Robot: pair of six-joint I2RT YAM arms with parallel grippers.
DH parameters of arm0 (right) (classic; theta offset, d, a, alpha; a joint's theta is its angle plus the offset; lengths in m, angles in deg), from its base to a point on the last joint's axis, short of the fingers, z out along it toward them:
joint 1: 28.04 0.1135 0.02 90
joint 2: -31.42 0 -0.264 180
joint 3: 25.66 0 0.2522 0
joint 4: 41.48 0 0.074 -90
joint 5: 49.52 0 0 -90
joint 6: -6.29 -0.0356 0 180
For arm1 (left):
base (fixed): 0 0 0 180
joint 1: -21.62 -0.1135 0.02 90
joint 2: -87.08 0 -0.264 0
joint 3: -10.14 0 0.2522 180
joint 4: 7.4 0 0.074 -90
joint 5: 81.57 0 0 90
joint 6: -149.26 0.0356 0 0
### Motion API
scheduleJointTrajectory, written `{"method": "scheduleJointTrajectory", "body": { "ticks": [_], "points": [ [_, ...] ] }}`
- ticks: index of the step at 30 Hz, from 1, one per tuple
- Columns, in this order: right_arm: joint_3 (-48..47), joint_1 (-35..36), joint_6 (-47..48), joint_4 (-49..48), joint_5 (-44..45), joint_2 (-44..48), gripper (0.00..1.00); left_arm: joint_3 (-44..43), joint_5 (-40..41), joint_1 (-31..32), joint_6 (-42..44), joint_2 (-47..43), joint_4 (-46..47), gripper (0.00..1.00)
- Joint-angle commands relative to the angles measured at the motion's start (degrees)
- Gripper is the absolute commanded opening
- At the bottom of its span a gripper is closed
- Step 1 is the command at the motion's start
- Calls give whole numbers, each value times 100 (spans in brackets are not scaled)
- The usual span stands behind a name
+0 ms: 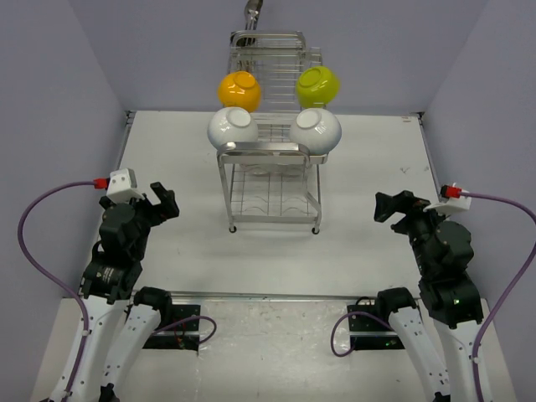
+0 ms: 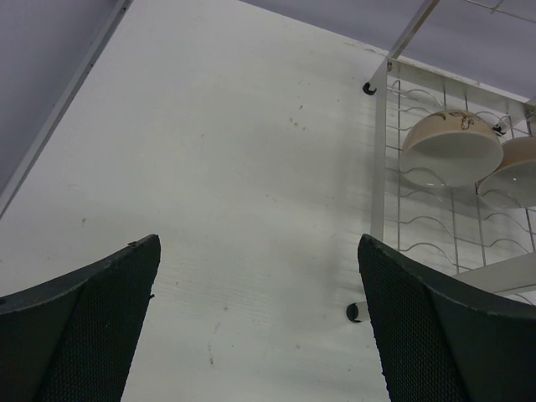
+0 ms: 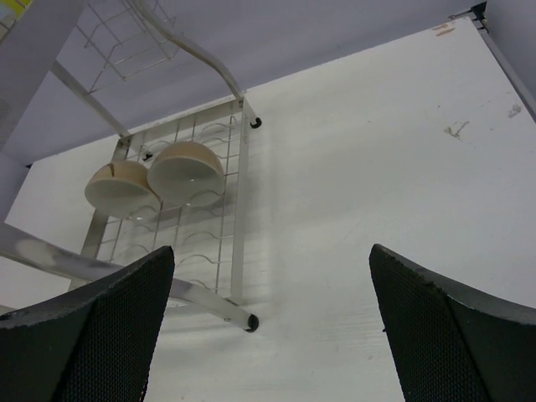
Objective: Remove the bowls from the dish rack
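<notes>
The chrome wire dish rack (image 1: 266, 150) stands at the table's far middle. Its top tier holds an orange-yellow bowl (image 1: 239, 90), a lime green bowl (image 1: 318, 84) and two white bowls (image 1: 233, 127) (image 1: 317, 129). Two more pale bowls sit on the lower tier, seen in the left wrist view (image 2: 448, 146) (image 2: 519, 167) and in the right wrist view (image 3: 186, 172) (image 3: 121, 188). My left gripper (image 1: 163, 202) (image 2: 260, 243) is open and empty, left of the rack. My right gripper (image 1: 388, 206) (image 3: 272, 251) is open and empty, right of the rack.
The rack's slim legs end in black feet on the white table (image 2: 355, 312) (image 3: 251, 322). Grey walls close the left, right and back sides. A metal rail (image 1: 268, 296) runs along the table's near edge in front of the arm bases.
</notes>
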Motion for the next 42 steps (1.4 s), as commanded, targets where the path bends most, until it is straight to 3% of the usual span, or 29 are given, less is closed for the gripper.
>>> {"method": "scheduleJointTrajectory", "body": {
  "ticks": [1, 7, 13, 18, 24, 33, 42],
  "points": [
    [-11, 26, -407, -283, 294, 0, 99, -24, -62, 42, 65, 23, 249, 100],
    [701, 26, -1066, -1240, -583, 291, 99, -24, -106, 42, 74, 84, 258, 100],
    [947, 26, -1804, -1898, -840, -332, 99, -15, -177, 42, 91, 101, 293, 100],
    [1448, 17, -2876, -3428, -1596, -982, 99, -15, -177, 42, 91, 181, 267, 100],
    [1984, -27, -4256, -5194, -1307, -2055, 95, 3, -203, 42, 91, 277, 276, 100],
    [1212, -150, -7338, -5872, -1710, -4592, 88, 20, -265, 42, 100, 339, 302, 100],
    [87, 69, -8808, -6136, -2334, -6492, 83, 3, -177, 42, 117, 479, 284, 100]
  ]
}}
